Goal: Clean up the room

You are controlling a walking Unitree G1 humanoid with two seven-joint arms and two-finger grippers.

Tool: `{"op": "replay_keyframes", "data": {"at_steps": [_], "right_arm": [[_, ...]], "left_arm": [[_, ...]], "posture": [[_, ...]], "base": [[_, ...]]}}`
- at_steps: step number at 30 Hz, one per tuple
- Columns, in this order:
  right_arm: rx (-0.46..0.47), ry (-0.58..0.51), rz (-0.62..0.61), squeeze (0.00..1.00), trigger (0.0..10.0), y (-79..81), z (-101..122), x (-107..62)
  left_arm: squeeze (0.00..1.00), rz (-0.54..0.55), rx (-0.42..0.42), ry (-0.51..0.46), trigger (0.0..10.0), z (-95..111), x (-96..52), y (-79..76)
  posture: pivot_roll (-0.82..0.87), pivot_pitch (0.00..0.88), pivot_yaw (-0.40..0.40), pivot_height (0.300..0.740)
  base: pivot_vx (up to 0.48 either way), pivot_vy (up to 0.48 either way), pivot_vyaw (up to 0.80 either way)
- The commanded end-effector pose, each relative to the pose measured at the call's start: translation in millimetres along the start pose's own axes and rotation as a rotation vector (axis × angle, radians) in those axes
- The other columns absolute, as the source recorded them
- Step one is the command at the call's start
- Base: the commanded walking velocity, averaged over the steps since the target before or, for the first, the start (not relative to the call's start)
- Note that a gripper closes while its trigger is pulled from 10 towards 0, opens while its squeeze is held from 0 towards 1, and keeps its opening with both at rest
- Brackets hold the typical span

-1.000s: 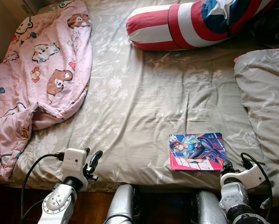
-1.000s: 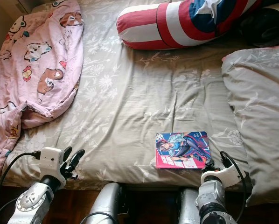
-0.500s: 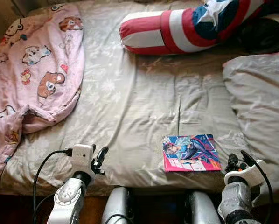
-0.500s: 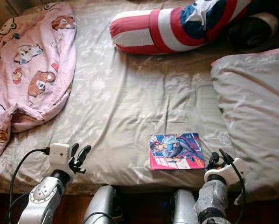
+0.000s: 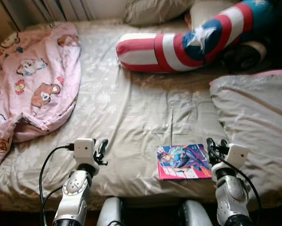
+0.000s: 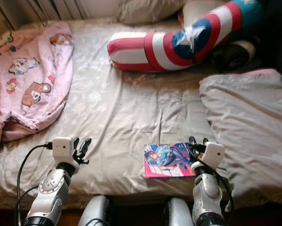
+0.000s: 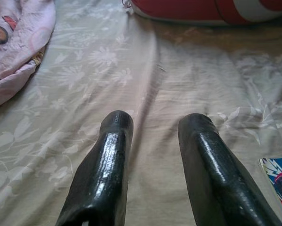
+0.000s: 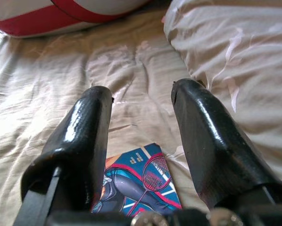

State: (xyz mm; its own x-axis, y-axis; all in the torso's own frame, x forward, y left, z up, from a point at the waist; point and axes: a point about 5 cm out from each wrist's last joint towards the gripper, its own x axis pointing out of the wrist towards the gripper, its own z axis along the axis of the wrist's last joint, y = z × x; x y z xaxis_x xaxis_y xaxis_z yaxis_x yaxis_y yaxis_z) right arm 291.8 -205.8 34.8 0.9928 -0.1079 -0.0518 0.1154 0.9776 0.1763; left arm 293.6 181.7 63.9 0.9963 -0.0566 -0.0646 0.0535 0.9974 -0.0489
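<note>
The right gripper (image 5: 215, 143) hovers with fingers spread wide just beside the comic book's (image 5: 183, 161) right edge, touching nothing; the left gripper (image 5: 102, 147), also spread and empty, hangs over the grey sheet (image 5: 141, 113); a pink blanket (image 5: 32, 84) and striped bolster (image 5: 178, 44) lie farther up the bed.

The two head views look down and forward from above the near edge of the bed (image 5: 131, 108), taking in the whole sheet up to the striped bolster (image 5: 178, 44) at the far side. Both show the same scene, slightly offset sideways. The left wrist view sits low and close over the sheet, facing far along the left pincer (image 7: 155, 141). The right wrist view looks along the right pincer (image 8: 141, 108), close above the book (image 8: 141, 181), which the head views share.
</note>
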Motion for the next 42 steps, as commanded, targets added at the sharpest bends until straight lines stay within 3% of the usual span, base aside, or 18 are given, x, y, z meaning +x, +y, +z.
{"op": "replay_keyframes", "data": {"at_steps": [1,13,21,28,31,33,36,42], "right_arm": [[-0.003,0.048,0.018,0.0,10.0,1.1,-9.5,-5.7],[0.043,0.164,-0.054,0.0,10.0,-6.7,-27.8,-13.2],[0.046,0.295,-0.049,0.0,10.0,-5.4,-52.5,-30.2],[0.018,0.399,-0.045,0.0,10.0,-12.2,-66.4,-41.8],[-0.017,0.531,-0.028,0.0,10.0,-11.8,-80.0,-50.7],[-0.028,0.551,-0.027,0.0,10.0,-12.0,-82.6,-53.3],[-0.018,0.647,-0.083,0.0,10.0,-16.0,-97.2,-70.3],[0.012,0.705,-0.145,0.0,10.0,-20.4,-107.1,-84.5]], "left_arm": [[0.0,0.021,-0.013,0.016,10.0,-6.9,-0.9,2.4],[0.0,0.106,-0.064,0.117,10.0,-32.2,-7.1,18.9],[0.0,0.104,-0.045,0.262,10.0,-61.1,-17.8,21.1],[0.0,0.119,-0.034,0.42,10.0,-88.5,-34.0,22.9],[0.0,0.122,-0.024,0.514,10.0,-101.2,-41.8,21.9],[0.0,0.123,-0.018,0.535,10.0,-104.3,-44.3,21.9],[0.0,0.166,-0.009,0.645,10.0,-120.6,-61.2,23.9],[0.0,0.16,0.012,0.679,10.0,-126.4,-67.4,22.3]], "posture": [[0.02,0.077,0.041,0.65],[0.02,0.041,0.057,0.7],[0.02,0.016,0.051,0.735],[0.03,0.009,0.038,0.74],[0.02,0.027,0.027,0.74],[0.02,0.027,0.027,0.74],[0.02,0.045,0.028,0.74],[0.03,0.067,0.035,0.74]], "base": [[0.0,0.0,0.0],[0.0,0.0,0.0],[0.0,0.0,0.0],[0.0,0.0,0.0],[0.0,0.0,0.0],[0.0,0.0,0.0],[0.0,0.0,0.0],[0.0,0.0,0.0]]}}
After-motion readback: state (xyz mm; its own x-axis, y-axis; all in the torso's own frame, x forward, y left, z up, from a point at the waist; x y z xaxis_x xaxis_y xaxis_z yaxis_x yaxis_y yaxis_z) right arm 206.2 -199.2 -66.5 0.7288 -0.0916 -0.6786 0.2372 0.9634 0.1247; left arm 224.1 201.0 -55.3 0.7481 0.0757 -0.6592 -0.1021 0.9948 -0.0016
